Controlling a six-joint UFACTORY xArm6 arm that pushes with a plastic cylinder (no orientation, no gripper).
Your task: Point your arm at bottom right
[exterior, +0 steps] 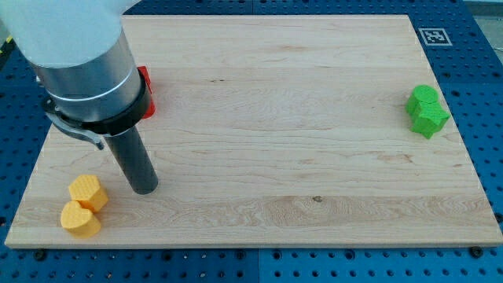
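My tip rests on the wooden board at the view's lower left. Two orange blocks lie just left of it: a hexagonal one and a heart-shaped one below it, touching each other. A red block is mostly hidden behind the arm's grey body at the view's upper left. Two green blocks sit together at the view's right edge: a rounded one and a star-shaped one below it. The tip touches no block.
A black-and-white marker tag sits at the board's top right corner. A blue perforated table surrounds the board. The arm's large grey body covers the board's upper left.
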